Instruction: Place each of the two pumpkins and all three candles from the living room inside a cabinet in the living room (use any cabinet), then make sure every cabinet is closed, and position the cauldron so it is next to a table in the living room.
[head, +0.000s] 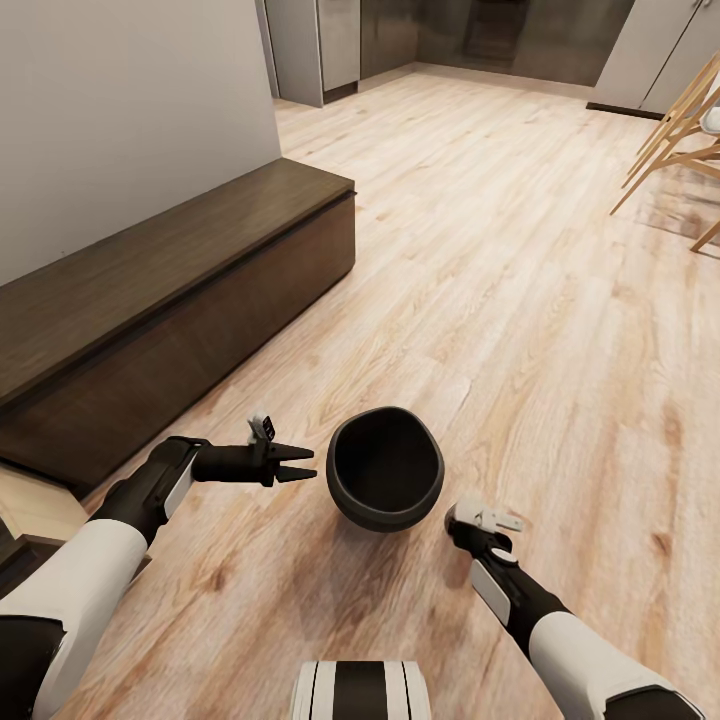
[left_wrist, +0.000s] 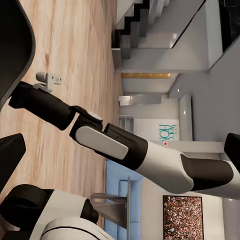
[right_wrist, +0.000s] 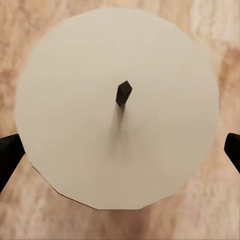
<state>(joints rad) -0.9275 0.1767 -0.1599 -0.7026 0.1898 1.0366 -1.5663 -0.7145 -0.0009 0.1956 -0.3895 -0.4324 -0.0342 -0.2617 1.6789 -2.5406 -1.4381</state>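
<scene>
The black cauldron (head: 385, 480) sits on the wood floor between my two arms, mouth up and nothing inside. My left gripper (head: 298, 466) is level with its rim, just short of its left side, open and holding nothing; the cauldron's dark edge (left_wrist: 15, 45) shows in the left wrist view. Right of the cauldron, my right gripper (head: 464, 528) points straight down. A cream candle (right_wrist: 117, 115) with a dark wick lies under my right gripper (right_wrist: 120, 152), whose open fingertips (right_wrist: 9, 156) straddle it. The dark brown cabinet (head: 180, 290) runs along the left wall. The pumpkins are out of view; a table shows by the blue sofa in the left wrist view.
Pale wooden chair legs (head: 680, 140) stand at the far right. Grey kitchen units (head: 320, 45) line the back. A pale beige surface (head: 35, 505) shows at the cabinet's near end. My base (head: 360, 690) is at the bottom edge. Wood floor stretches ahead.
</scene>
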